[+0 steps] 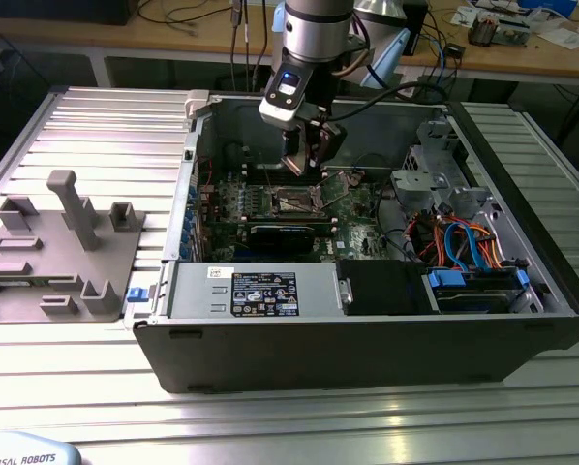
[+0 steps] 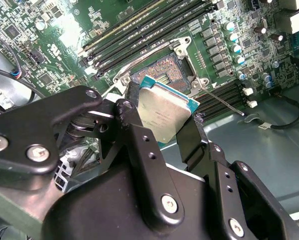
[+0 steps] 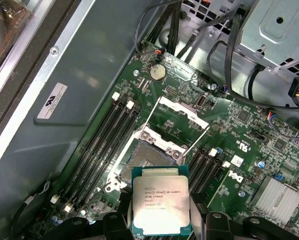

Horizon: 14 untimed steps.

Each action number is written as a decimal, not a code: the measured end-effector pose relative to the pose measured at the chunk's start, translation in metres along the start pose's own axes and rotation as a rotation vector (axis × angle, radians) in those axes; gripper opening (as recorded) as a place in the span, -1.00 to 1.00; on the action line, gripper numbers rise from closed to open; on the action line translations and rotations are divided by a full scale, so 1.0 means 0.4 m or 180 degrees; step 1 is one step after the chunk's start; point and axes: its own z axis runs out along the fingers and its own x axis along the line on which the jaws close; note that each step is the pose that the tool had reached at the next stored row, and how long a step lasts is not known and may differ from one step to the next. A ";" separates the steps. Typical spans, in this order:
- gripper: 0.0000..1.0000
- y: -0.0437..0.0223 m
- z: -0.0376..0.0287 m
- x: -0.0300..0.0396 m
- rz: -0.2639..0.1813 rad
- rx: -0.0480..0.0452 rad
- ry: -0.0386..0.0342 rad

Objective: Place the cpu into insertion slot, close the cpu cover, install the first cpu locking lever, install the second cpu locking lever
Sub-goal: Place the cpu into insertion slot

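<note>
**Q:** What was the arm holding, and why that way?

**A:** The gripper (image 1: 309,155) hung in the upper middle of the exterior view, inside an open computer case (image 1: 367,358). In both wrist views its 2 black fingers (image 2: 134,135) pinched the cpu (image 3: 161,200) by 2 opposite edges. The chip's flat silver top and its underside were left free. That hold probably kept the chip level so it could go straight down.

**Q:** Where was the chip relative to the socket?

**A:** It was in the air, just beside and above the insertion slot (image 3: 139,159), not seated. The slot's dark square recess was bare on the green motherboard (image 3: 249,150). The cpu cover (image 3: 185,108) stood swung back on its hinge. In the second wrist view 1 thin locking lever (image 2: 223,101) lay swung out to the side. I judged both were open so that nothing blocked the recess.

**Q:** And the surroundings?

**A:** The case lay on its side on a ribbed silver metal surface (image 1: 76,126). On the exterior view's left sat a grey moulded fixture plate (image 1: 67,252) with upright posts. Along the top of the frame ran a wooden workbench (image 1: 522,48) scattered with cables and small parts.
</note>
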 end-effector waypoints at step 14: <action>0.08 0.000 0.001 0.000 0.0068 -0.0001 -0.0001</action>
